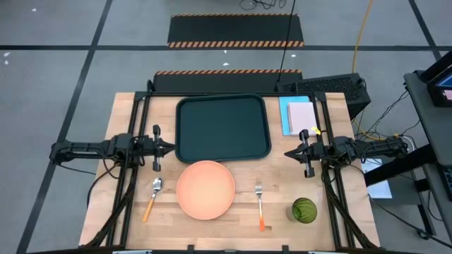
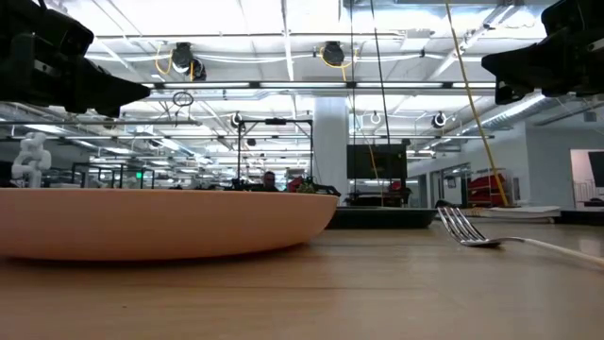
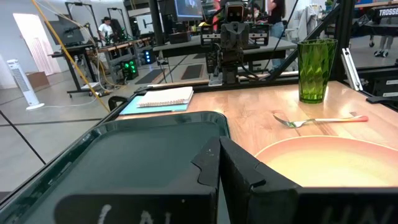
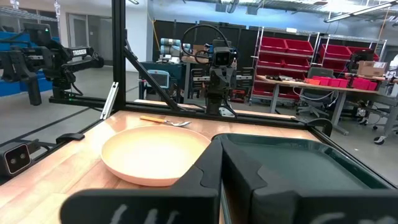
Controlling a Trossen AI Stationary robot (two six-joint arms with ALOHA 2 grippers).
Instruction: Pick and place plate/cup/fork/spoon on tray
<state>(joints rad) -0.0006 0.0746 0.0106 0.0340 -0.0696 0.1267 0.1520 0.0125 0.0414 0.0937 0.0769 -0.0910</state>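
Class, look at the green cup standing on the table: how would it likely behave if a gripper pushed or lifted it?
The cup stands upright and tall for its base, so a high push might tip it. On its side it would probably roll. Its ribbed, translucent wall suggests light plastic, possibly slippery.

Dark tray (image 1: 223,128) sits bare; salmon plate (image 1: 205,189) lies just beside it, spoon (image 1: 153,198) and fork (image 1: 259,205) flank the plate, green cup (image 1: 304,210) upright beyond the fork

Salmon-orange plate (image 1: 205,189); dark green-black tray (image 1: 222,128); translucent green cup (image 1: 304,210); silver, orange-handled fork (image 1: 259,206) and spoon (image 1: 152,198); pink-and-blue notepad (image 1: 298,115); light wooden table (image 1: 127,113).
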